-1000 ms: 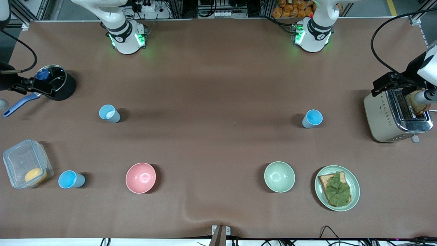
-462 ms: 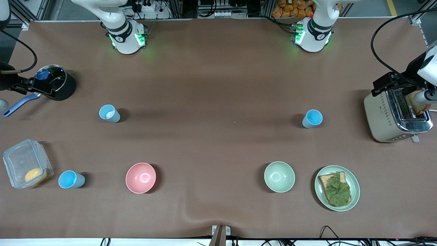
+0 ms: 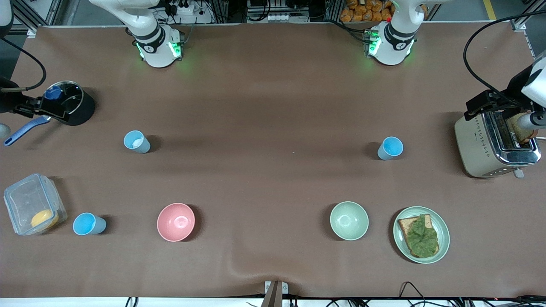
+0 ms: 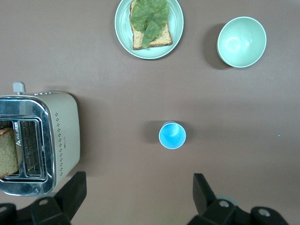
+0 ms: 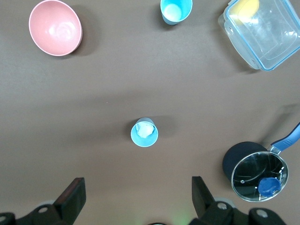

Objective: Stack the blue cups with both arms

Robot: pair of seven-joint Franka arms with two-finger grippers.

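Observation:
Three blue cups stand upright and apart on the brown table. One, whitish inside (image 3: 137, 141), is toward the right arm's end and shows in the right wrist view (image 5: 144, 132). One, bright blue inside (image 3: 390, 148), is toward the left arm's end and shows in the left wrist view (image 4: 172, 135). A third blue cup (image 3: 88, 224) stands nearer the front camera, beside a clear container; it also shows in the right wrist view (image 5: 176, 10). My left gripper (image 4: 139, 197) and my right gripper (image 5: 138, 197) are open and empty, each high over the table. Both grippers show in the front view.
A pink bowl (image 3: 175, 221), a pale green bowl (image 3: 349, 220) and a plate with toast and a leaf (image 3: 421, 234) stand near the front edge. A toaster (image 3: 495, 145) and a lidded black pot (image 3: 70, 103) stand at the table's ends, each with one of my black grippers above it. The clear container (image 3: 33, 204) holds something yellow.

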